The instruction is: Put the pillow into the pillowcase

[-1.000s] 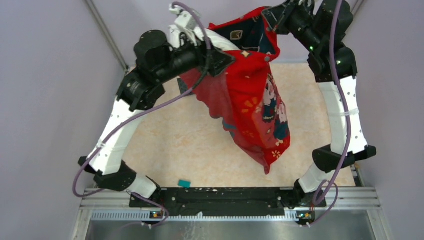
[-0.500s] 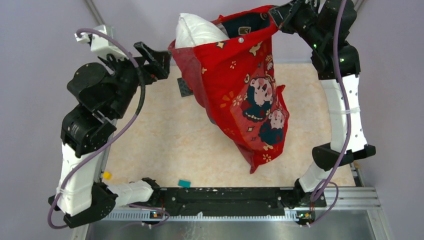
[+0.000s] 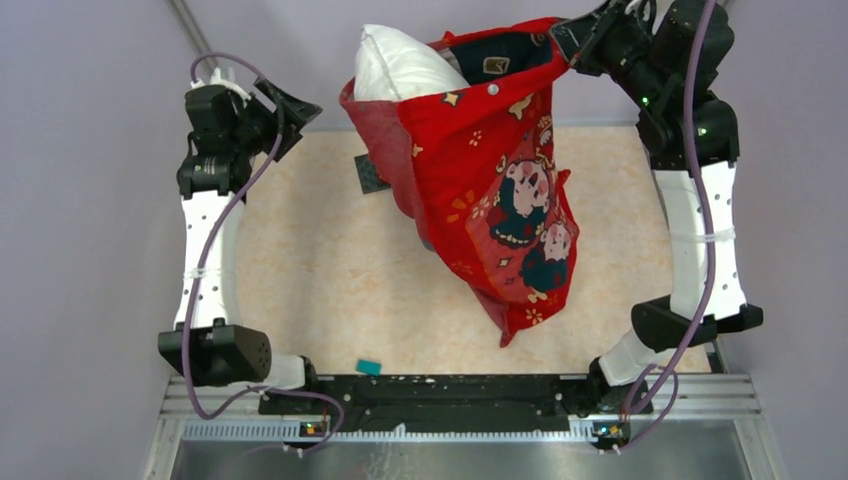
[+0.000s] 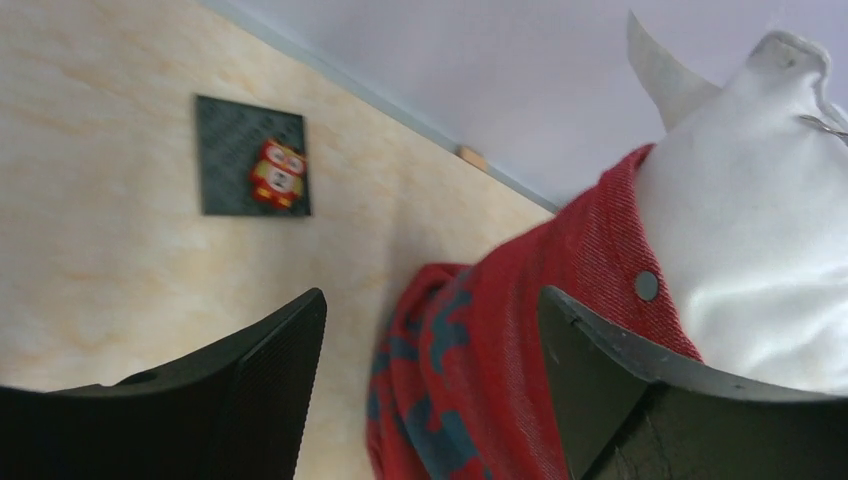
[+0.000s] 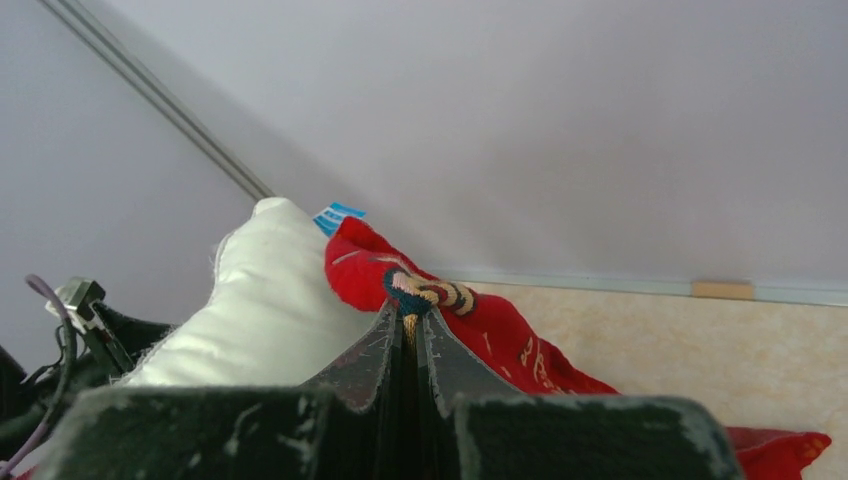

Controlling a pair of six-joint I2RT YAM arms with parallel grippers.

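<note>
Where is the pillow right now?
In the top view the pillow sits top centre, its end poking out of the hanging pillowcase, between the open left gripper and the right gripper pinching the case's corner.

Left arm, right arm: white tubular links, the right one dotted with small dark holes; bulky matte-black joint housings; green indicator lights on the right. Purple cable looped along each. Left end effector: black ribbed fingers. Right end effector: black, scuffed grey.
</note>
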